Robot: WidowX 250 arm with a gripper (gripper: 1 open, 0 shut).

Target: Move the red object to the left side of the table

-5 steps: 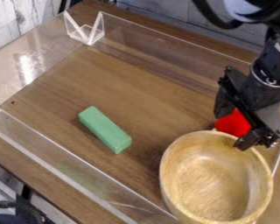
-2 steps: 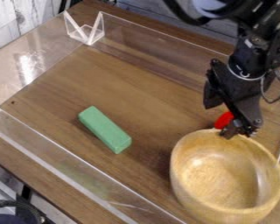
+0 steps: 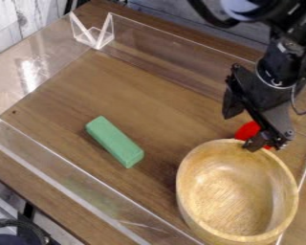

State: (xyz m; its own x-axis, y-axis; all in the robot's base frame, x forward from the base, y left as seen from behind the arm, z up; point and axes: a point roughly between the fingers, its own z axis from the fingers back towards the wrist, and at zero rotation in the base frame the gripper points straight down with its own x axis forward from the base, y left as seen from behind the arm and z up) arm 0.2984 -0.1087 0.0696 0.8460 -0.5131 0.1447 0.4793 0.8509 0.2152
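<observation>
Low-res, soft overall, even bright indoor light, white glare on the clear acrylic walls (image 3: 47,59) at upper left, faint shadows on the table (image 3: 156,91).

A black robot gripper (image 3: 259,126) is pointing steeply down at the right side of a wood-grain table (image 3: 156,91), its jaws standing wide on either side of a small red object (image 3: 249,130) that is showing between them. Whether the fingers are touching it cannot be told. A large wooden bowl (image 3: 239,190) is sitting just in front of the gripper, its far rim right beside the red object. A green rectangular block (image 3: 115,141) is lying flat, well apart to the left. Low clear acrylic walls (image 3: 66,187) are edging the tabletop.
</observation>
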